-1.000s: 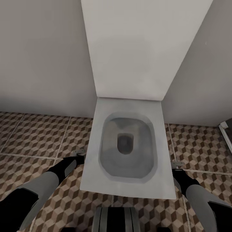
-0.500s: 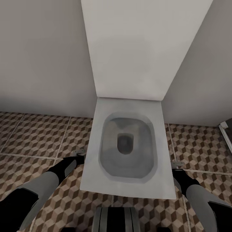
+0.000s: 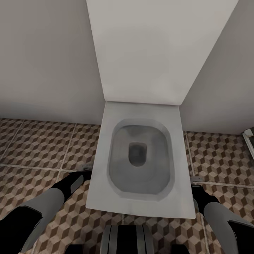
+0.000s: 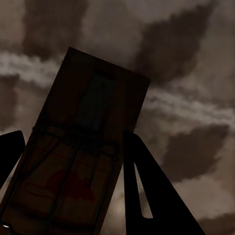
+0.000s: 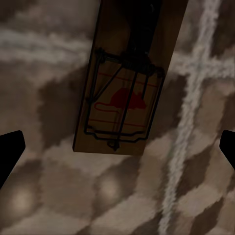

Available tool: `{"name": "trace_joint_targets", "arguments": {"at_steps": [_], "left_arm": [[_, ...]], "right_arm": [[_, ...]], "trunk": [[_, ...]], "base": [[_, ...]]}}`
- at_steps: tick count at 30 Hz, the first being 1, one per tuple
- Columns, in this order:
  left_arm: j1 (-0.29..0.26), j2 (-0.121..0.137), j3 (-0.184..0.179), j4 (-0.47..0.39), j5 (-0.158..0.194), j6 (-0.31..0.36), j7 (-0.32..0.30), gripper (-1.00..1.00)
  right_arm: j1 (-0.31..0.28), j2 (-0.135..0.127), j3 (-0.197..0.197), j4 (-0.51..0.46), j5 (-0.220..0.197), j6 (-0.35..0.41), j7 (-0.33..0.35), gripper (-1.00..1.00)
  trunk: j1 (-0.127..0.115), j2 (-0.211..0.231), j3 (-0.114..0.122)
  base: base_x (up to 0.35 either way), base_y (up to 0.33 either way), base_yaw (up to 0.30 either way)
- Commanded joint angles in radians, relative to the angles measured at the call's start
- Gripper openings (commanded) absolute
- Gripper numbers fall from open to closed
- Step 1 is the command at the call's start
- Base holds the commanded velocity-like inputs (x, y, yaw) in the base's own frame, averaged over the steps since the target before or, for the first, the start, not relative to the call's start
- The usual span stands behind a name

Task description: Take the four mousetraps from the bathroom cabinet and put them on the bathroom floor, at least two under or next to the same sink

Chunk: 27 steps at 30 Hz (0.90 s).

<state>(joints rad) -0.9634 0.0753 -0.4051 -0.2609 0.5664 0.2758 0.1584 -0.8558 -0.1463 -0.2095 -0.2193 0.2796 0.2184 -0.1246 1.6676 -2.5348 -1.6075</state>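
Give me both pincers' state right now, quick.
Left pincer: fingers on either side of a mousetrap; whether they grip it cannot be told.
Right pincer: open, fingers spread wide, holding nothing; another mousetrap lies on the bathroom floor below.

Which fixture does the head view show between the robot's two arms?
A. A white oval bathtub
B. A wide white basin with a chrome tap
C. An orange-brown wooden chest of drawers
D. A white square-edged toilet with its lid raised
D: the white square-edged toilet with an open bowl and upright lid stands on the cube-patterned tiled floor, an arm on either side.
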Motion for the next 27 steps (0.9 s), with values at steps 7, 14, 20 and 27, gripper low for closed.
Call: {"name": "trace_joint_targets", "arguments": {"at_steps": [7, 14, 20, 27], "left_arm": [[0.0, 0.001, -0.008, -0.003, 0.01, 0.005, 0.006, -1.0], [0.0, 0.001, -0.009, -0.003, 0.01, 0.005, 0.006, -1.0], [0.0, 0.001, -0.009, -0.003, 0.01, 0.005, 0.006, -1.0], [0.0, 0.001, -0.009, -0.003, 0.01, 0.005, 0.006, -1.0]], "right_arm": [[0.0, 0.001, -0.006, -0.002, 0.01, 0.006, 0.0, 1.0], [0.0, 0.001, -0.006, -0.002, 0.01, 0.006, 0.0, 1.0], [0.0, 0.001, -0.005, -0.007, 0.01, 0.006, 0.0, 1.0], [0.0, 0.001, -0.005, -0.01, 0.01, 0.006, 0.0, 1.0]], "trunk": [[0.0, 0.0, -0.001], [0.0, 0.0, -0.001], [0.0, 0.0, -0.001], [0.0, 0.0, -0.001]], "base": [[0.0, 0.0, 0.0], [0.0, 0.0, 0.0], [0.0, 0.0, 0.0], [0.0, 0.0, 0.0]]}}
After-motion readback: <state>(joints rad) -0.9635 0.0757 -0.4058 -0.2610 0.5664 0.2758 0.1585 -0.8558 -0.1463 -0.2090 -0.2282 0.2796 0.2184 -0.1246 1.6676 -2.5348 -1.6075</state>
